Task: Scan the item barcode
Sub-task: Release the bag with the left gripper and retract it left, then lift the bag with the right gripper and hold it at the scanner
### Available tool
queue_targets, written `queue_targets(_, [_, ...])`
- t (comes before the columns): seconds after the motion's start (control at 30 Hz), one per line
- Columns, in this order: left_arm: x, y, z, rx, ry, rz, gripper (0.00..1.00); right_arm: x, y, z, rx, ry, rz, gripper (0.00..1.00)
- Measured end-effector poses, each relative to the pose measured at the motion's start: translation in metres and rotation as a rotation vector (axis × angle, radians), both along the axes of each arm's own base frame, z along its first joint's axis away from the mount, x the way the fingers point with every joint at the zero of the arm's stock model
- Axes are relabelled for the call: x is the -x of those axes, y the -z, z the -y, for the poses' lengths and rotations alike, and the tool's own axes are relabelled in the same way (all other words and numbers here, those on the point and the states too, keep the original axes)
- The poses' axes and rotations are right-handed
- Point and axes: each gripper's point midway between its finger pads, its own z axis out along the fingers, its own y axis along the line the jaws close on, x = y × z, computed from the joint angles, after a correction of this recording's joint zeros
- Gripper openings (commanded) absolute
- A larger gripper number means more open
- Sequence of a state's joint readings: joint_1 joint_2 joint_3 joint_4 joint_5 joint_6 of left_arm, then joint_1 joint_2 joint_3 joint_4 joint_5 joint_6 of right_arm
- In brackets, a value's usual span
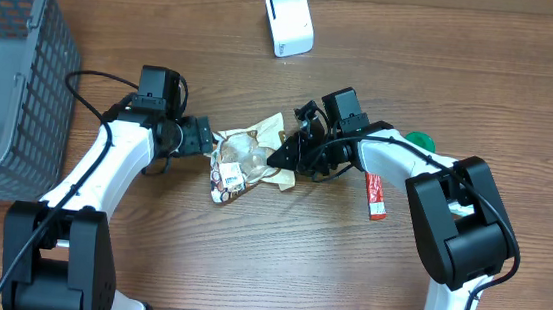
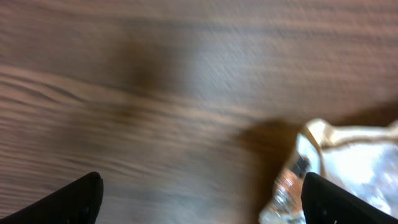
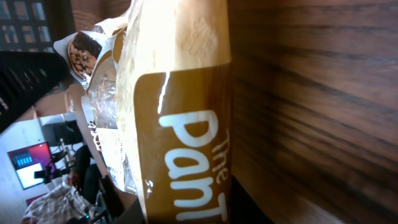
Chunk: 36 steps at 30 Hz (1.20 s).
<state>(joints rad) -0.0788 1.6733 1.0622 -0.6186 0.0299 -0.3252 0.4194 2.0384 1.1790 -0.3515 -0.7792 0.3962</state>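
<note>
Right gripper (image 1: 288, 158) is seen clamped on the three o'clock edge of the snack bag (image 1: 246, 158), found crumpled at the table's centre. The left gripper (image 1: 207, 141), jaws spread wide, is held just beside the bag's nine o'clock edge. At ten o'clock a grey basket (image 1: 22, 83) is placed; at twelve, a white scanner (image 1: 288, 21); at four, a small red packet (image 1: 375, 196)

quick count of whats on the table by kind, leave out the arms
snack bag: 1
white scanner: 1
grey basket: 1
red packet: 1
green object, partly hidden, kind unclear: 1
total: 5
</note>
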Motion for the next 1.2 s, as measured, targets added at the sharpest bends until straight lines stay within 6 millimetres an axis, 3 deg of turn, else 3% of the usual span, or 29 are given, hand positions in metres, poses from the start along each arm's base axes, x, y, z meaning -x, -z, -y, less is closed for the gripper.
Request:
queue_targets(0.23, [-0.021, -0.01, -0.03, -0.162, -0.068, 0.098, 1.0, -0.001, 0.002, 0.002, 0.014, 0.006, 0.007, 0.04])
queue_targets(0.53, [-0.047, -0.03, -0.072, -0.291, -0.19, 0.233, 0.99, -0.009, -0.002, 0.009, 0.08, 0.0, 0.084, 0.04])
queue_targets(0.67, [-0.057, -0.038, -0.094, -0.272, -0.239, 0.283, 1.0, -0.021, -0.039, 0.024, 0.176, 0.017, 0.244, 0.04])
queue_targets(0.83, [-0.06, -0.038, -0.114, -0.188, -0.26, 0.302, 0.99, -0.039, -0.11, 0.04, 0.273, 0.034, 0.541, 0.04])
queue_targets(0.9, [-0.059, -0.038, -0.12, -0.16, -0.265, 0.301, 1.0, -0.043, -0.128, 0.046, 0.307, 0.041, 0.628, 0.03])
queue_targets(1.07, [-0.059, -0.037, -0.118, -0.123, -0.254, 0.299, 1.0, -0.056, -0.157, 0.065, 0.432, 0.042, 0.752, 0.03])
queue_targets(1.2, [-0.06, -0.036, -0.115, -0.108, -0.246, 0.3, 1.0, -0.074, -0.202, 0.073, 0.51, 0.035, 0.871, 0.03])
